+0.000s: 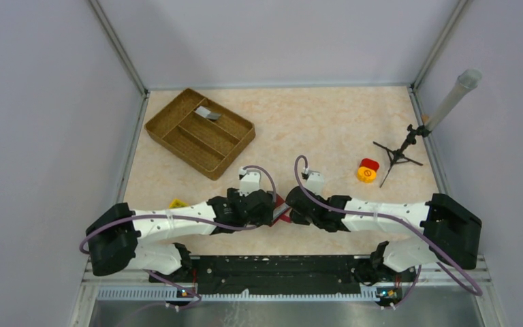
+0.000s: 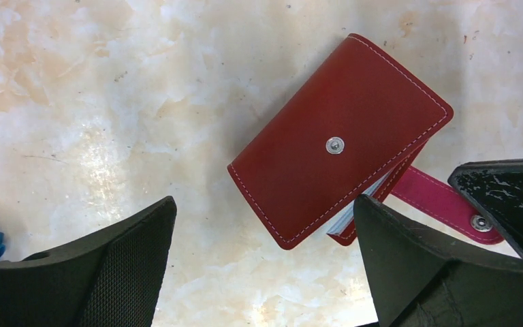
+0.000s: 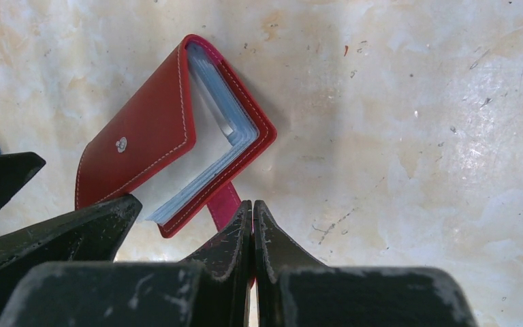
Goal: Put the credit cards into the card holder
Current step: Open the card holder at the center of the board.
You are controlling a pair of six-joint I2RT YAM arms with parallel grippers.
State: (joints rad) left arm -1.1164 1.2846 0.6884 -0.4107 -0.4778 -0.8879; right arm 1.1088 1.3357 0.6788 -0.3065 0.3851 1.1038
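Near the arm bases, the left gripper (image 2: 264, 204) hangs wide open over the dark red stitched leather card holder (image 2: 327, 102), which lies on the marbled beige table (image 2: 75, 102). The right gripper (image 3: 252, 204) is closed, its tips at the holder's pink snap strap (image 2: 436, 197); I cannot tell whether it pinches the strap. At the far left, a grey-silver credit card (image 1: 208, 113) lies in the woven brown compartment tray (image 1: 155, 127).

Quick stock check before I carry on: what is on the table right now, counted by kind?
card holder, red: 1
grey card, loose, lying in the tray: 1
wicker tray, divided: 1
small toys: 2 (yellow toy, yellow-and-red toy)
tripod stand, black: 1
Total: 6
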